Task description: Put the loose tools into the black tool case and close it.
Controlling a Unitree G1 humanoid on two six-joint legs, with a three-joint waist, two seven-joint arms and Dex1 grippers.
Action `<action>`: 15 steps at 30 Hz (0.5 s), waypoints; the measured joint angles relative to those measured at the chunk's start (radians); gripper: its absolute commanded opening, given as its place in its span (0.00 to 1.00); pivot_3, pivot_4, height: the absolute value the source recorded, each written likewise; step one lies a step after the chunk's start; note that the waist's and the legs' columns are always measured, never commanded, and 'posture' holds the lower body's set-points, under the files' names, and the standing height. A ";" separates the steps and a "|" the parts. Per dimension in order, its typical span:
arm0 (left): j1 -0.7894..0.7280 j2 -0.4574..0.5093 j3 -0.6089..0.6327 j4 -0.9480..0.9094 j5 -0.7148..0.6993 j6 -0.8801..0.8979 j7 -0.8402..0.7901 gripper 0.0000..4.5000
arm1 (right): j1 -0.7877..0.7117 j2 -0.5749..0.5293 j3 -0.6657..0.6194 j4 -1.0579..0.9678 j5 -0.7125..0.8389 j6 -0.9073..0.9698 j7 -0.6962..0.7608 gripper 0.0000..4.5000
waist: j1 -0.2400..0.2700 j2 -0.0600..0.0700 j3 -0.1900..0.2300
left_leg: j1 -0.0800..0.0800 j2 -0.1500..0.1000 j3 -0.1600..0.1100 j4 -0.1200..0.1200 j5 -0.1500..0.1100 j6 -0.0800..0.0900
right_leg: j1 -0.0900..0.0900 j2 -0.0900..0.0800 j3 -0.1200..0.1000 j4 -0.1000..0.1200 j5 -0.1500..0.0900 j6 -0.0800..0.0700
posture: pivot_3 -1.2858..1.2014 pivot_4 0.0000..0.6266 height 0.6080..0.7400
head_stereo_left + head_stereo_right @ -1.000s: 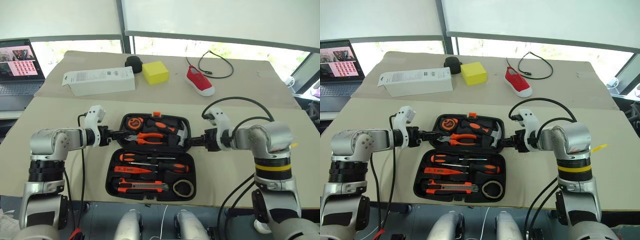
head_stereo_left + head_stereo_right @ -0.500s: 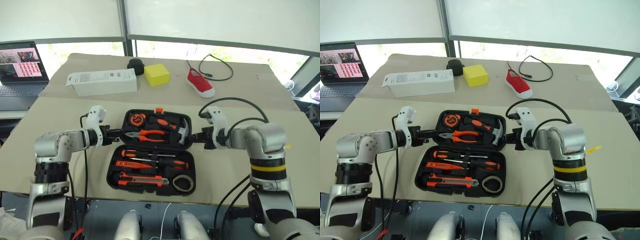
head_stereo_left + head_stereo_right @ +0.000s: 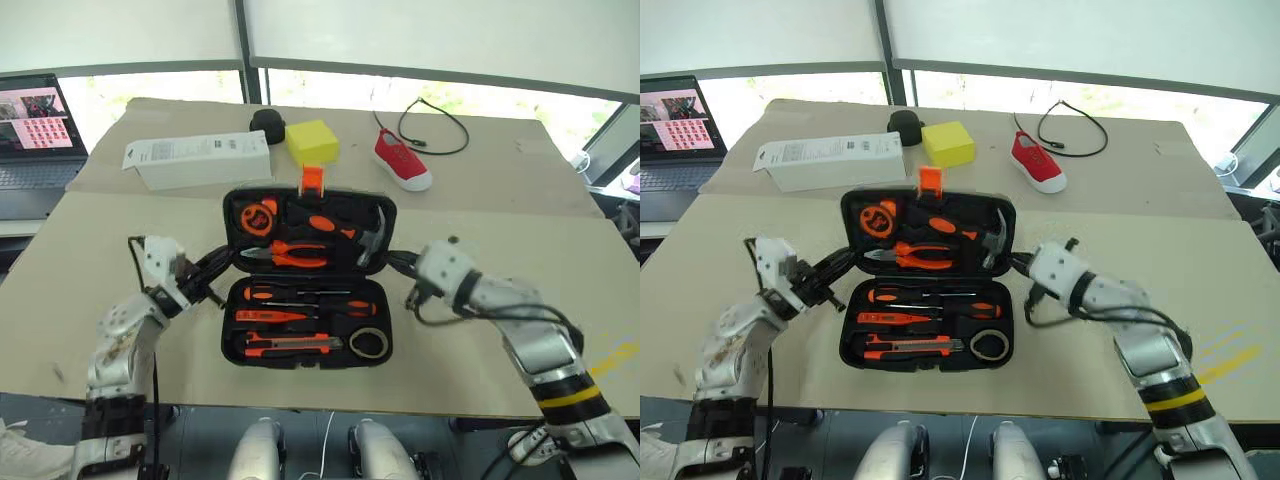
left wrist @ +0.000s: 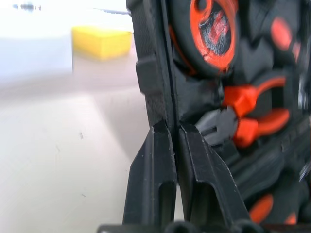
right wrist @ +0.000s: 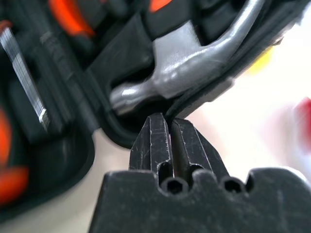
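The black tool case (image 3: 232, 340) lies open near the table's front edge, and its lid (image 3: 385, 215) is tilted up with the orange latch (image 3: 311, 180) on top. My left gripper (image 3: 228, 258) is shut on the lid's left rim (image 4: 154, 73). My right gripper (image 3: 392, 262) is shut on the right rim (image 5: 204, 94), beside the hammer head (image 5: 184, 63). In the lower half sit two screwdrivers (image 3: 300, 296), a tester pen (image 3: 282, 317), a utility knife (image 3: 288, 346) and a tape roll (image 3: 369, 343). The lid holds pliers (image 3: 290, 255) and a tape measure (image 3: 251, 216).
Behind the case are a long white box (image 3: 195, 160), a round black object (image 3: 266, 121), a yellow block (image 3: 312, 142), a red shoe (image 3: 402, 160) and a black cable (image 3: 430, 125). A laptop (image 3: 35, 130) stands at the far left.
The lid has gone from lying flat to tilted up, latch now on top. Both wrists have turned, and both forearms now reach up from lower at the case's sides.
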 measured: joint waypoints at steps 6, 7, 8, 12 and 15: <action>0.154 0.039 0.004 0.009 0.064 -0.265 -0.042 0.30 | 0.044 -0.060 0.028 0.215 -0.236 -0.488 -0.177 0.22 | -0.004 0.000 0.000 | 0.011 0.002 0.005 -0.001 0.000 0.000 | 0.008 0.001 0.002 0.001 0.001 0.000 | 0.52 0.24 1.00; 0.191 0.057 0.014 0.009 0.063 -0.270 -0.054 0.39 | 0.065 -0.087 0.027 0.247 -0.250 -0.513 -0.174 0.30 | -0.002 0.000 0.000 | 0.014 0.002 0.005 -0.002 0.000 0.000 | 0.011 0.001 0.002 0.000 0.001 0.000 | 0.52 0.24 1.00; 0.217 0.069 0.026 0.009 0.060 -0.272 -0.061 0.44 | 0.083 -0.104 0.027 0.288 -0.267 -0.529 -0.175 0.36 | 0.001 0.000 0.000 | 0.014 0.002 0.005 -0.002 0.000 0.000 | 0.013 0.000 0.001 0.000 0.001 0.000 | 0.52 0.24 1.00; 0.342 0.133 0.093 -0.023 0.020 -0.261 -0.084 0.68 | 0.169 -0.170 -0.015 0.315 -0.298 -0.628 -0.208 0.66 | 0.000 0.000 0.000 | 0.019 0.004 0.005 -0.002 0.000 0.001 | 0.016 0.000 0.002 0.000 0.001 0.000 | 0.52 0.24 1.00; 0.387 0.208 0.128 -0.025 -0.006 -0.207 -0.111 0.68 | 0.224 -0.225 -0.073 0.325 -0.244 -0.628 -0.194 0.62 | 0.002 0.000 0.000 | 0.026 0.004 0.006 -0.002 0.000 0.001 | 0.022 0.001 0.002 0.000 0.000 -0.002 | 0.52 0.24 1.00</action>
